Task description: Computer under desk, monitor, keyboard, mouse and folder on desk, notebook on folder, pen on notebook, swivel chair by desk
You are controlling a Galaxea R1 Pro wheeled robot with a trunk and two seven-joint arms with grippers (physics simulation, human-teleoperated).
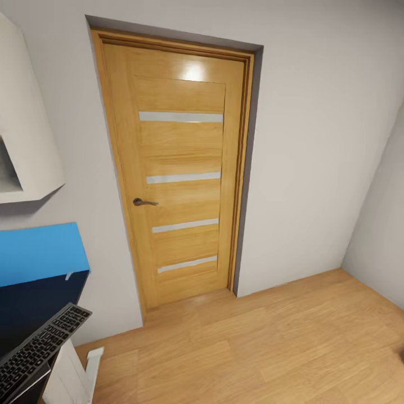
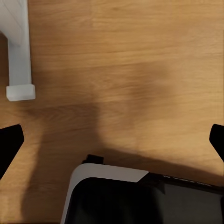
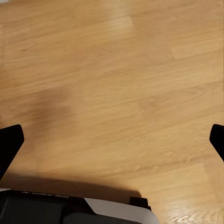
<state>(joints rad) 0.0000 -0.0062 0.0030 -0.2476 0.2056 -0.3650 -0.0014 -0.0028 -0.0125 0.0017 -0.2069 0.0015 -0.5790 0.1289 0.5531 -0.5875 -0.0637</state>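
The dark keyboard (image 1: 38,352) lies at the lower left of the head view, at the corner of the glossy black desk (image 1: 31,306). The desk's blue back panel (image 1: 39,252) rises behind it, and a white desk leg (image 1: 93,363) stands below. In the left wrist view my left gripper (image 2: 112,140) is open over bare wood floor, its dark fingertips (image 2: 9,144) at the picture's two edges. My right gripper (image 3: 112,140) is likewise open over the floor with nothing between its fingers (image 3: 217,140).
A closed wooden door (image 1: 179,168) with a dark handle (image 1: 143,202) faces me in the grey-white wall. A white wall cabinet (image 1: 25,140) hangs at upper left. Light wood floor (image 1: 269,348) stretches ahead and to the right. The desk leg (image 2: 18,56) stands near my dark, white-rimmed base (image 2: 140,196).
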